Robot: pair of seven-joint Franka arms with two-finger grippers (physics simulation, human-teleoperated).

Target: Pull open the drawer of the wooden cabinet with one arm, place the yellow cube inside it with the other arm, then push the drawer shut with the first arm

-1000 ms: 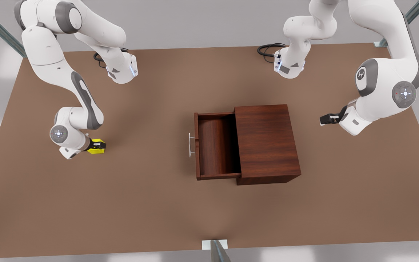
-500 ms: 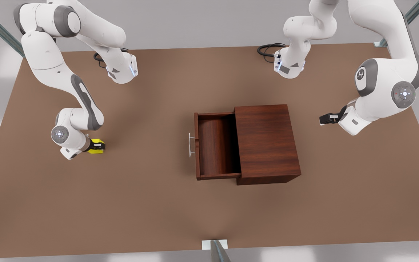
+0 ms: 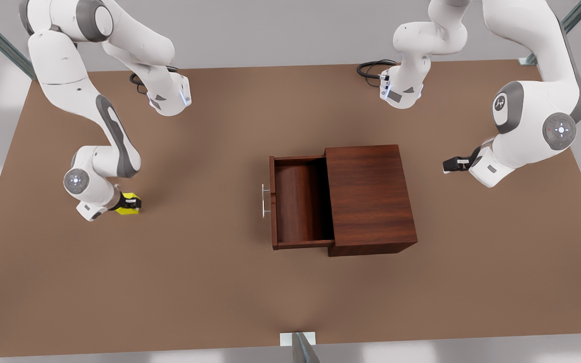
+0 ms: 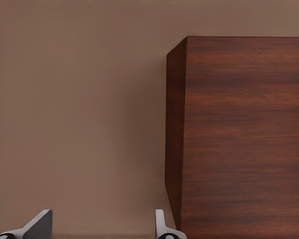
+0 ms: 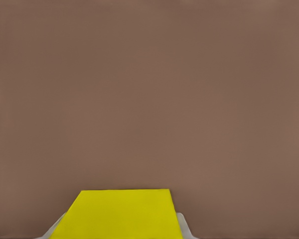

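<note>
The wooden cabinet [image 3: 371,196] stands mid-table with its drawer [image 3: 300,201] pulled open toward the front view's left. The drawer is empty and its silver handle [image 3: 264,200] faces that way. My right gripper [image 3: 129,203] is at the front view's left, shut on the yellow cube [image 3: 127,210] low over the table. In the right wrist view the cube [image 5: 122,214] sits between the fingers [image 5: 183,225]. My left gripper [image 3: 447,165] waits open at the front view's right, beside the cabinet [image 4: 239,139], with nothing between its fingers [image 4: 40,225].
The brown table [image 3: 210,282] has bare surface between the cube and the drawer. Both arm bases [image 3: 169,98] [image 3: 400,93] and their black cables stand along the back edge. A metal post [image 3: 298,345] rises at the front edge.
The right arm has shifted slightly toward the front view's left, and the yellow cube moved with its gripper. The left arm, cabinet and drawer have stayed still.
</note>
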